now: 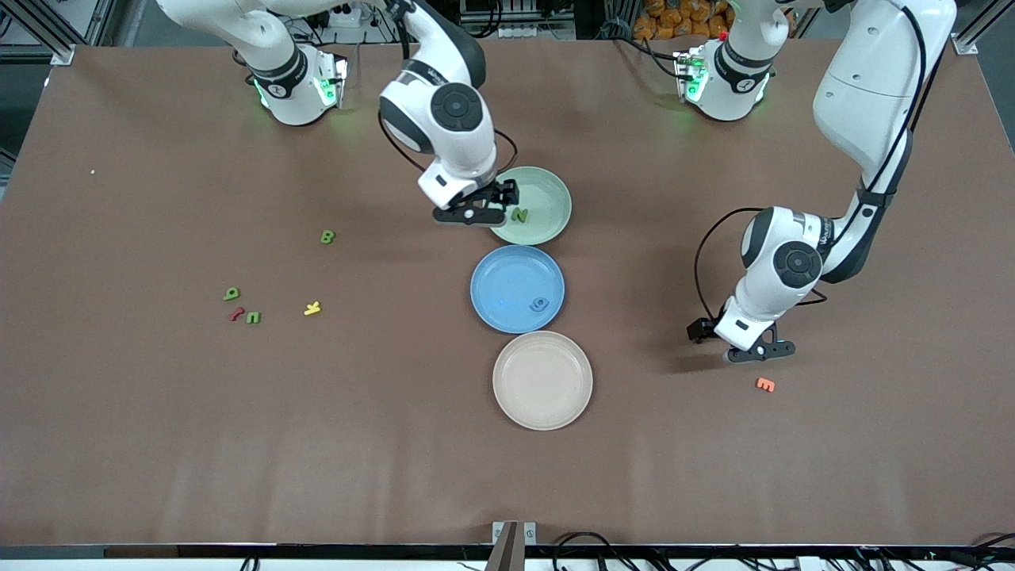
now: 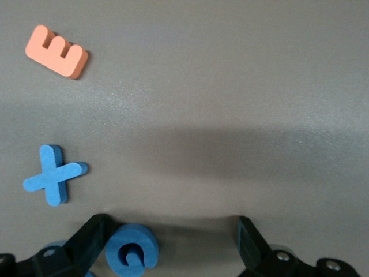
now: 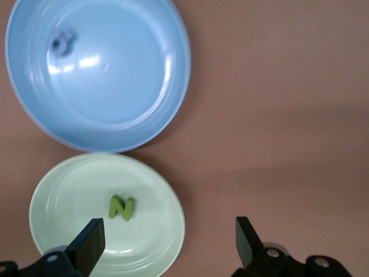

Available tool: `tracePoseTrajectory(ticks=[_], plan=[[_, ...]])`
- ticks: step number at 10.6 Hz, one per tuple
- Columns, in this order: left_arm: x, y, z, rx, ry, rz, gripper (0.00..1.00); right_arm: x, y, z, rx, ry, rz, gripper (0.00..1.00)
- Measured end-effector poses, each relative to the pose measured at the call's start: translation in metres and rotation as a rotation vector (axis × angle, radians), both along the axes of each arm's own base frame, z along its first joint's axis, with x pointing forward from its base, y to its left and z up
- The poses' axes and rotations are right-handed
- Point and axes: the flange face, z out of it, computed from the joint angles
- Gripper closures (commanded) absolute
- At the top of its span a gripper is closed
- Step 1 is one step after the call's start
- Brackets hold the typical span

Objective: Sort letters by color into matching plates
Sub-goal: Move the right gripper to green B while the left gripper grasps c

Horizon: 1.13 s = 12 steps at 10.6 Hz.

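The green plate (image 1: 547, 194) holds a green N (image 1: 519, 214); at its six o'clock the blue plate (image 1: 507, 277) holds one blue letter (image 1: 540, 304), and the cream plate (image 1: 542, 381) follows. The right gripper (image 1: 476, 208), jaws wide and empty, hangs over the green plate's nine o'clock rim. The left gripper (image 2: 170, 245) is open low over the table beside a blue G (image 2: 132, 254), a blue X (image 2: 53, 174) and an orange E (image 1: 765, 385). Three green letters, B (image 1: 327, 236), one like a 9 (image 1: 231, 294) and U (image 1: 253, 317), lie toward the right arm's end.
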Motion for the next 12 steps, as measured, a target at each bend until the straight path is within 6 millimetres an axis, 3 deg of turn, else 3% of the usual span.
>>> tracePoseTrajectory(ticks=[4,7,9,12], plan=[[-0.001,0.0,0.0,0.0,0.002,0.0,0.0,0.042,-0.068,0.024,-0.088,0.043,-0.106,0.0],[-0.004,0.001,0.0,0.004,0.012,0.0,0.0,0.061,-0.137,0.046,-0.149,0.069,-0.144,0.0],[-0.007,0.002,0.001,0.014,0.035,0.002,0.0,0.062,-0.181,0.037,-0.179,0.093,-0.166,0.0],[-0.006,0.015,0.003,0.019,0.048,0.023,0.0,0.053,-0.224,0.009,-0.195,0.119,-0.183,0.0]])
